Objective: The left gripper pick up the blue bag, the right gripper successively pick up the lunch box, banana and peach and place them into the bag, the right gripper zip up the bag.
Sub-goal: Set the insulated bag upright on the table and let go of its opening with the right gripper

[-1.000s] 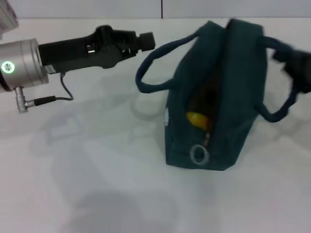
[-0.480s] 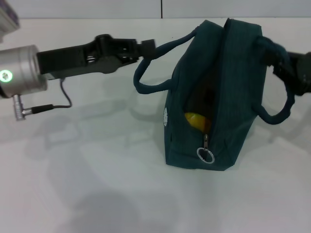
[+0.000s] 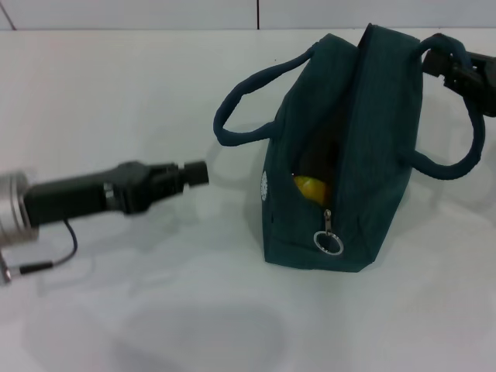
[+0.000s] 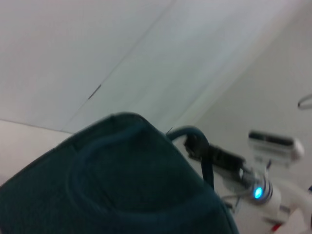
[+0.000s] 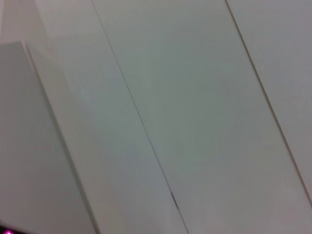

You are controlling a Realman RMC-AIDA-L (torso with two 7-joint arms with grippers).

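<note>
The blue bag point(image 3: 341, 155) stands at three o'clock of the left gripper point(image 3: 195, 173), apart; finger state unclear. The right gripper point(image 3: 442, 66) touches its far handle, grip unclear.

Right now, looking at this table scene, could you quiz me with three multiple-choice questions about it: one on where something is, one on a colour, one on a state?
1. Where is the left gripper?
A. Gripping a bag handle
B. Out over the table, apart from the bag
C. Inside the bag

2. What colour is the fruit peeking through the dark teal-blue boxy fabric bag's opening?
A. Yellow
B. Green
C. Purple

3. What state is the bag's zipper with the silver ring pull in?
A. Fully zipped
B. Mostly unzipped, pull at the near end
C. Torn off

Answers:
1 B, white table shows between the gripper tip and the nearest loop handle.
2 A, a yellow banana tip shows in the gap.
3 B, the slit gapes above the ring.
</note>
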